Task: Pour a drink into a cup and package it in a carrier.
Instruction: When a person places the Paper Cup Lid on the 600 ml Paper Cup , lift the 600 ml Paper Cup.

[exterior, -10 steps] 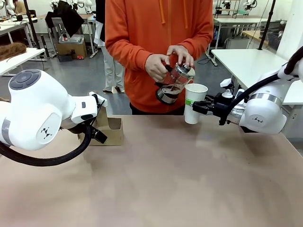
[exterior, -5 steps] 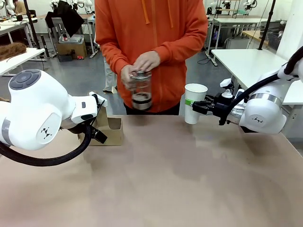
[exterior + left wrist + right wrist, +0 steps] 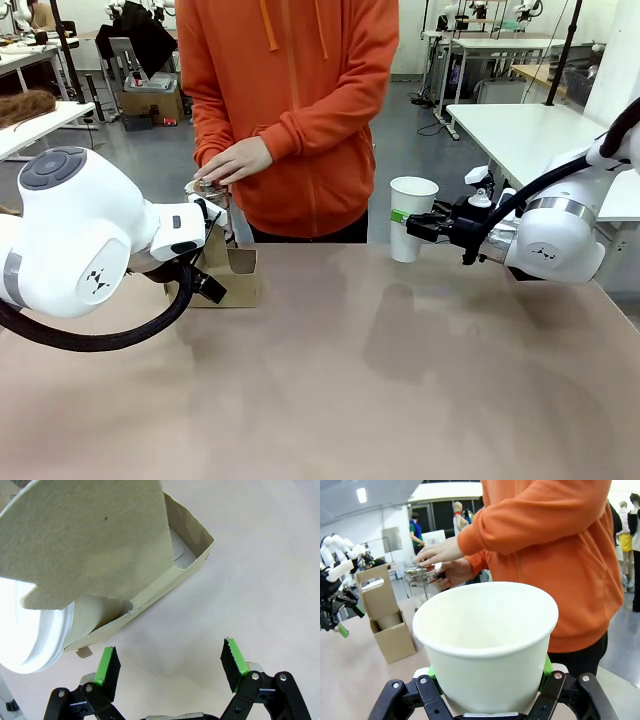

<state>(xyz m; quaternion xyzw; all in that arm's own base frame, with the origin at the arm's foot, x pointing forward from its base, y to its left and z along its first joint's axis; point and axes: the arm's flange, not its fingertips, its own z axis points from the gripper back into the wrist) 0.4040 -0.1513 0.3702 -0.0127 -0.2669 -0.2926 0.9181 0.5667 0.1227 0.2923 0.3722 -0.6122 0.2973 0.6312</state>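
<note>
Since the cup (image 3: 412, 218) has no lid on, step in hand: looks to me like getting it across to the carrier (image 3: 240, 280) without slopping.
Right claw (image 3: 425, 226): clamped around the cup's side, with the cup upright at the far right of the table (image 3: 400, 380).
Left claw (image 3: 170, 662): spread wide with nothing in it, hovering over bare table just beside the carrier.
Carrier: far left of the table, handle up, and one slot already has a lidded cup (image 3: 30, 640) in it.
Pot (image 3: 417, 580): in the person's hands (image 3: 232, 160), over by the carrier and well apart from the cup.
Fill level: can't really tell. The right wrist view just shows white inner wall, so I'd treat it as full.
How to do it well: keep the cup dead level, sweep across slowly and don't roll the wrist. Aim for whichever hole is free and come down straight so the base doesn't catch the handle or the edge.
Watch out: a paper cup squashes, so don't squeeze any harder. The hands and the left claw crowd that end, so wait for room.
</note>
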